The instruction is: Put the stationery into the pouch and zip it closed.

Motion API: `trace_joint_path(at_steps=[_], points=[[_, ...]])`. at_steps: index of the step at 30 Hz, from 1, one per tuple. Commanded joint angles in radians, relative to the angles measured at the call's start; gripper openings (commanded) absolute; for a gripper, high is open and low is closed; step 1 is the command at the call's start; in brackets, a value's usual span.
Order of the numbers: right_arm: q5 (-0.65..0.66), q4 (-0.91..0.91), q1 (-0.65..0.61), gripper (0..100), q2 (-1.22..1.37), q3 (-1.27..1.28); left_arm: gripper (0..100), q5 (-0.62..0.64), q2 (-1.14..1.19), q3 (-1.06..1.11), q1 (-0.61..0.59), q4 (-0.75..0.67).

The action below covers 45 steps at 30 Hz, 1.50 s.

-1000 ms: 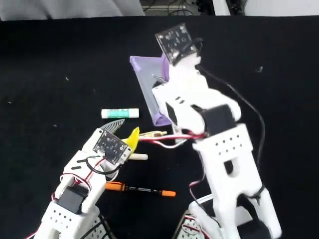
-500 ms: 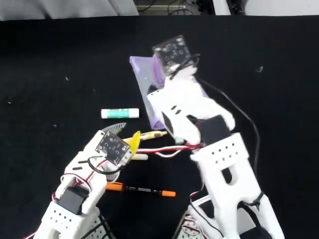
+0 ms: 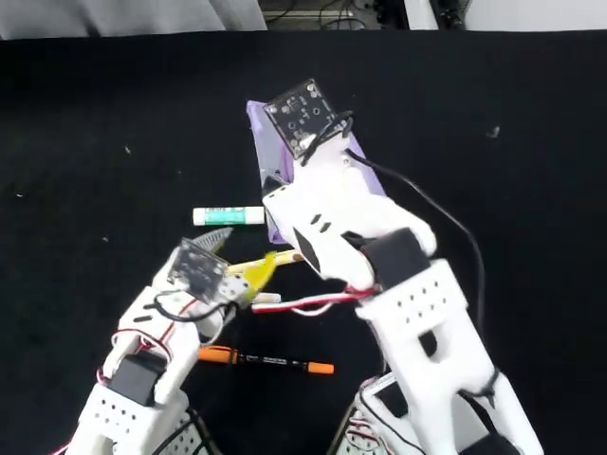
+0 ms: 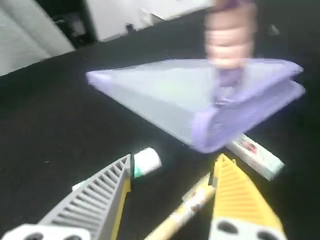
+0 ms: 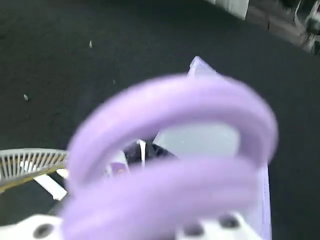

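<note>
- Currently, the translucent lavender zip pouch (image 4: 165,95) is held up off the black table (image 3: 95,142) by the right gripper (image 4: 227,60). The gripper is clamped on the pouch's upper edge.
- The pouch is tilted, and its purple-trimmed end appears parted into two lips. Whether the zip is fully undone cannot be told.
- The left gripper (image 4: 175,165) is spread wide, its grey and yellow jaws well apart, and nothing is pinched.
- A cream-and-yellow pen (image 4: 192,202) lies on the table between those jaws, just beside the yellow one and pointing toward the pouch.
- No stationery can be made out inside the pouch, so nothing is judged to be loaded yet.
- A white glue stick with a green band (image 3: 228,215) lies just beside the pouch, near the grey jaw.
- A short white stick (image 3: 266,298) rests close to the left gripper, on the side nearer the arm bases.
- An orange-and-black marker pen (image 3: 266,360) lies nearest the arm bases, well apart from the pouch.
- A white block with a green end (image 4: 252,152) is seen on the table below the raised pouch. What it is cannot be told.
- The task is judged to be at an early stage. The pouch is presented for loading, the pen looks to be the item lined up for the first grasp, and every piece remains to be put in.
- The zipping is not yet begun.
</note>
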Motion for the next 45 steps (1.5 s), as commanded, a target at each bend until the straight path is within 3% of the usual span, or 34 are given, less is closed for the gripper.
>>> trace_joint_path(at_steps=[1,9,21,37,45], points=[[0.000,0.008,-0.031,1.1,-0.094,-0.018,25,0.041,-0.003,0.016,-0.027,-0.038],[0.000,0.018,-0.112,1.1,-0.128,-0.005,25,0.046,-0.005,0.012,-0.022,-0.038],[0.000,0.025,-0.112,1.1,-0.084,-0.008,25,0.048,-0.005,-0.024,-0.024,-0.029],[0.055,-0.012,-0.104,1.1,0.025,-0.005,25,0.048,-0.005,-0.073,-0.010,0.048],[0.057,-0.068,-0.029,1.1,0.122,-0.010,25,0.046,-0.006,-0.101,0.033,0.095]])
